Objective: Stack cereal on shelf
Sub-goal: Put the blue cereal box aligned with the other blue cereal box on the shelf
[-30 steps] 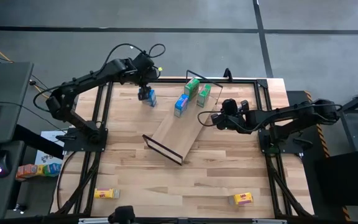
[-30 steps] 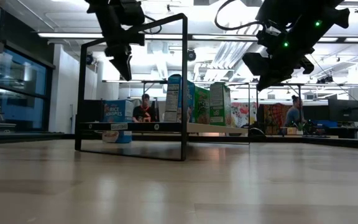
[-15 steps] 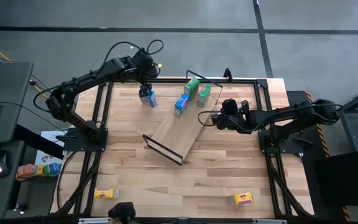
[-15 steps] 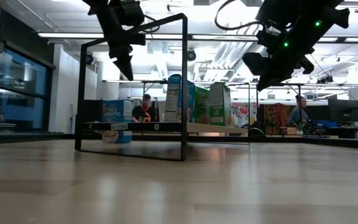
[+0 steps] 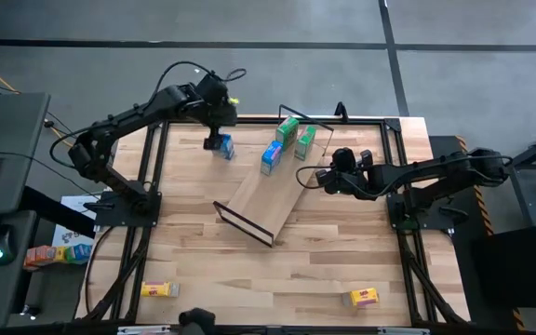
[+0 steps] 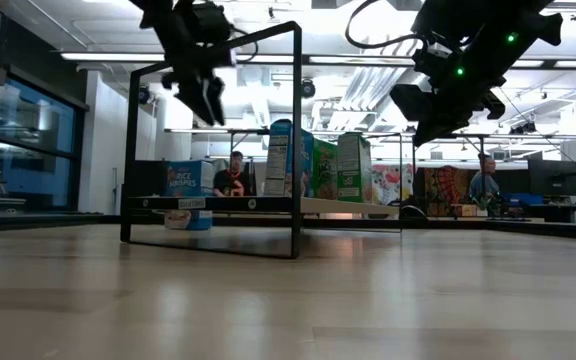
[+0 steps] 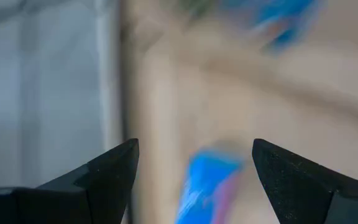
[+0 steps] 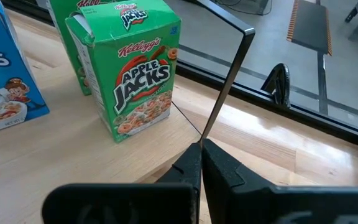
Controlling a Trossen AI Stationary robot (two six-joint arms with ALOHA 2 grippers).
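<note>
Cereal boxes stand on the shelf [image 5: 270, 191] at upper centre of the high view: 2 green boxes [image 5: 297, 136] and 1 blue box [image 5: 271, 157]. We see our left end effector [image 5: 216, 141] spread apart above another blue box [image 5: 226, 147] on the bench [image 5: 324, 251], left of the shelf. Our right end effector [image 5: 335, 157], pressed together, hovers beside the shelf's right edge. 2 yellow boxes [image 5: 159, 290] lie along the bench's bottom edge.

Printed cardboard cereal [image 8: 143, 65]; light-wood shelf [image 5: 266, 200], thin black wire frame.

Left pincer [image 6: 208, 100] open above blue box [image 6: 188, 193]; three boxes upright on shelf [image 6: 268, 204].
</note>
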